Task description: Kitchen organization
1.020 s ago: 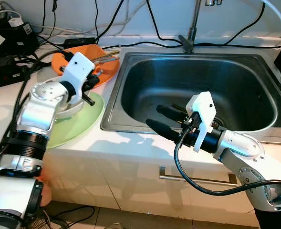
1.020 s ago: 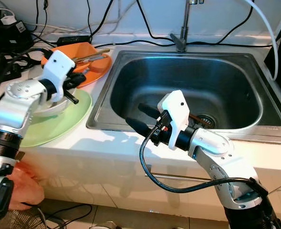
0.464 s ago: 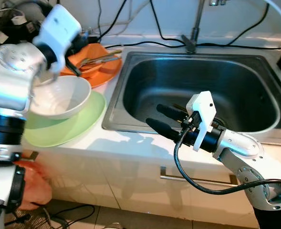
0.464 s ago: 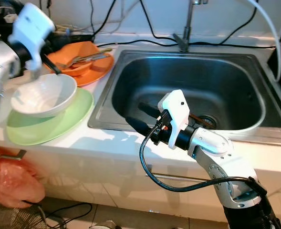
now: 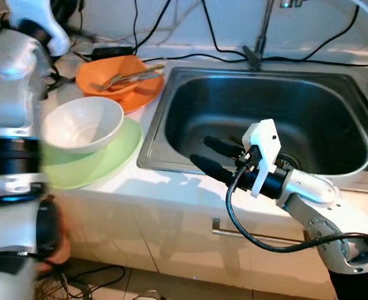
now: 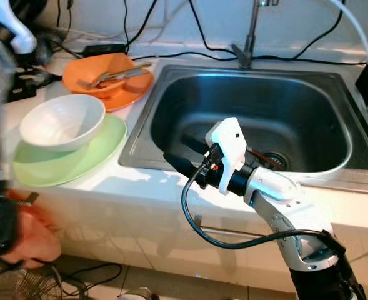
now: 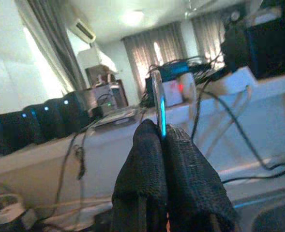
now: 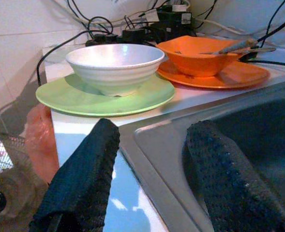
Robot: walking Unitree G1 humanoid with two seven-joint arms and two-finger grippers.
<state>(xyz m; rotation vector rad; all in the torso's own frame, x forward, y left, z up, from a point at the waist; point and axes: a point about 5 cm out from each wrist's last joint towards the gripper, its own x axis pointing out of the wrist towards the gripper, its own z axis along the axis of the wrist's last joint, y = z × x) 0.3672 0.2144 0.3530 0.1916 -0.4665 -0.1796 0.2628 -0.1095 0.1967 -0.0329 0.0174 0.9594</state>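
the left gripper (image 7: 164, 140) is raised at the far left, its fingers pressed together on a thin metal utensil (image 7: 157, 104). a white bowl (image 5: 82, 124) is seated on a green plate (image 5: 102, 164), beside an orange bowl (image 5: 115, 69) holding cutlery. the right gripper (image 5: 208, 156) is held over the sink (image 5: 308, 112) rim, fingers apart.

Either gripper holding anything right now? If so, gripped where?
Left gripper is shut on a thin metal utensil, pinched at its lower end. Right gripper is open, empty, at the sink edge.
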